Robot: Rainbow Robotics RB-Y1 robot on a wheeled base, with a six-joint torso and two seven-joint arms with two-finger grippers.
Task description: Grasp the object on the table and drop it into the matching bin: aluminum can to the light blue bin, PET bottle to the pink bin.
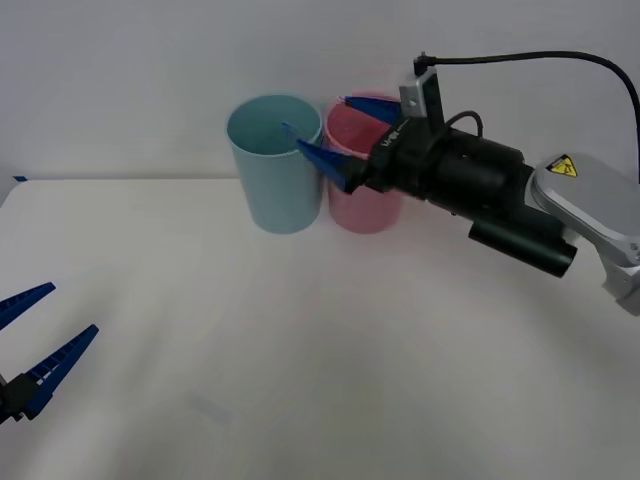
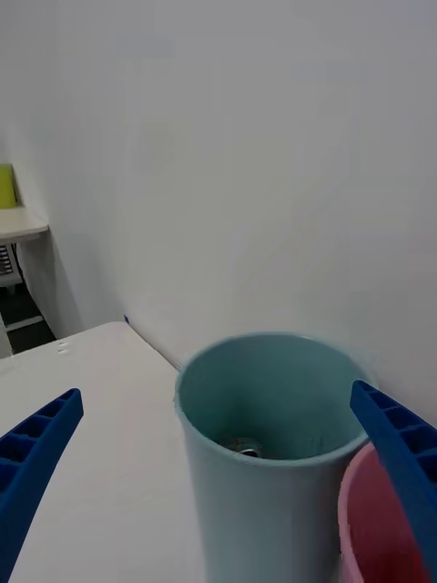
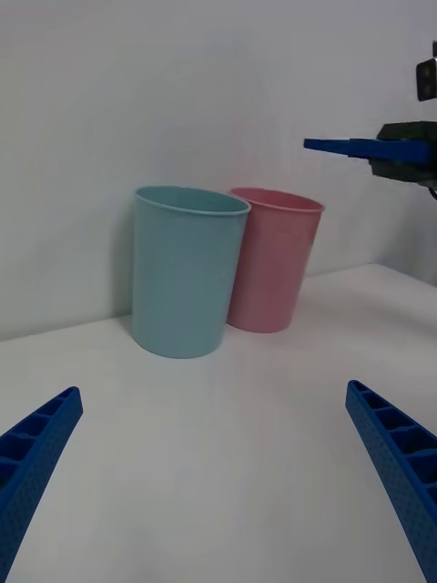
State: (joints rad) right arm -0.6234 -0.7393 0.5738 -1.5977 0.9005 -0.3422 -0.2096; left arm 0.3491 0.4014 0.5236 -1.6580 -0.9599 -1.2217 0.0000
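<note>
The light blue bin [image 1: 272,180] and the pink bin [image 1: 365,205] stand side by side at the back of the white table [image 1: 300,360]. The aluminum can [image 2: 244,447] lies at the bottom of the light blue bin [image 2: 264,510]; just its silver top shows. My right gripper [image 1: 313,112] hovers open over the two rims with nothing between its fingers, and the pink bin [image 2: 373,533] shows beside it in the right wrist view. My left gripper [image 1: 72,308] is open and idle low at the table's front left. The left wrist view holds both bins [image 3: 182,273] and a right finger [image 3: 346,146].
A plain white wall rises right behind the bins. The right arm's black wrist [image 1: 480,190] reaches in from the right above the table. A side table with a yellow-green object [image 2: 7,187] stands off beyond the table's far corner.
</note>
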